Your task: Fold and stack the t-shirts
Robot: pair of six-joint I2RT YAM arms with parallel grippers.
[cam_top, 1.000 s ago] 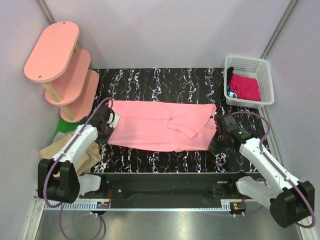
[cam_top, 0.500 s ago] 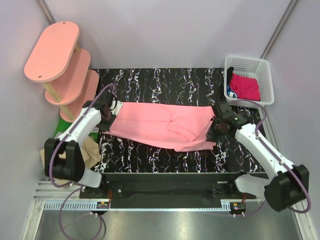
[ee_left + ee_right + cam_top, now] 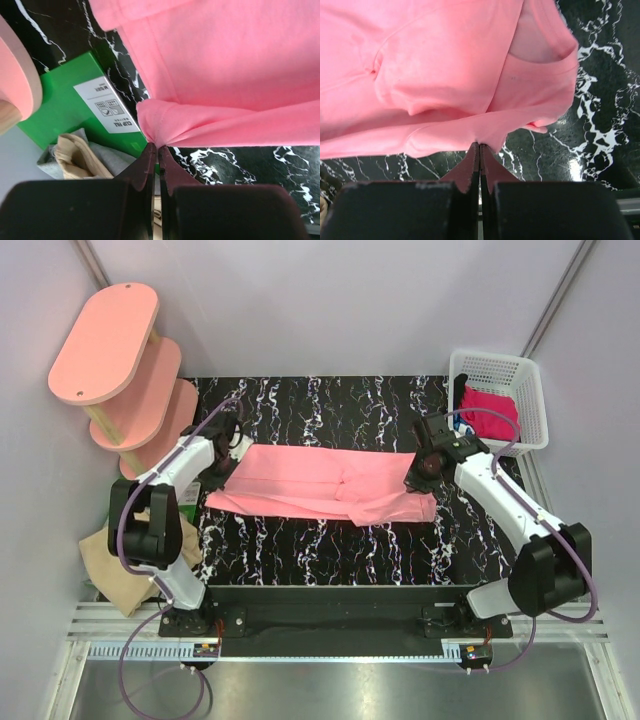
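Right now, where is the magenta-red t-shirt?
In the top view, the magenta-red t-shirt lies in the white lattice basket at the table's far right corner, just beyond the right gripper pinching the salmon-pink t-shirt.

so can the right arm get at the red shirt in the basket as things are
Probably not yet. The red shirt lies uncovered in the basket close by, nothing between, but the right end effector is shut on the edge of the pink shirt and would have to let go first.

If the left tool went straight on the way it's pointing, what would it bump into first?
The pink t-shirt: the left tool is pinching its edge, so it would likely push into that cloth.
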